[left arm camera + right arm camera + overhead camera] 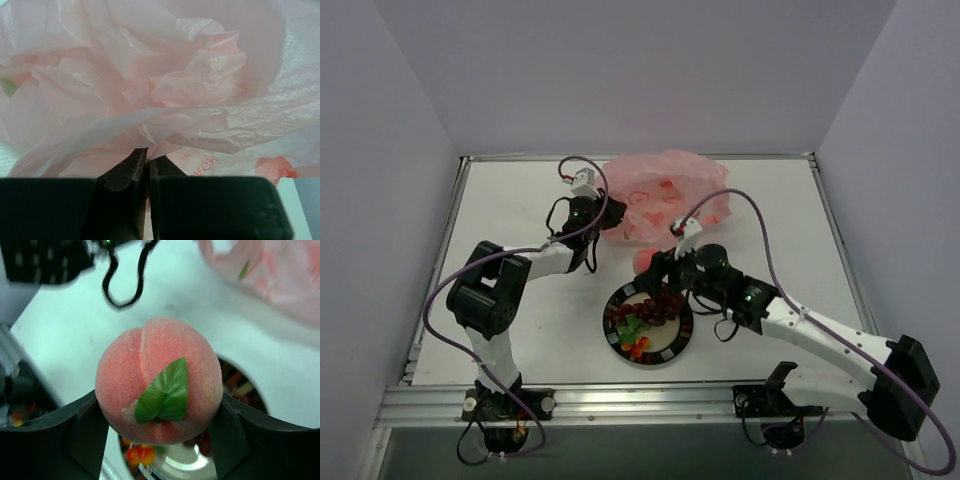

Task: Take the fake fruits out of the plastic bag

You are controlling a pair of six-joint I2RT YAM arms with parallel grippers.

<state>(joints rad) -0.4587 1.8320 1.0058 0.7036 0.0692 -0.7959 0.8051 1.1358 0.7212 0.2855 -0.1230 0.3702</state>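
Right gripper (pixel 159 432): jaws part-spread and clamped on the peach (pixel 159 385), one finger pressed to each flank. The peach fills the gap between my fingers, its green leaf turned back toward my wrist. It is outside the plastic bag (pixel 665 188), which lies beyond my right fingertips and apart from them.

Below my right hand, under the peach, the plate (pixel 688 338) shows. The grape bunch (pixel 661 305) and the small orange pieces (pixel 636 346) lie on it. From above, the peach sits at the plate's far rim.

Left gripper (pixel 148 172): jaws closed together, a fold of the bag's pink film pinched between the tips. The rest of the bag billows crumpled directly ahead of and above my left fingers, with red print just right of the tips. A green fleck shows through the film far to my left; cannot tell what it is.
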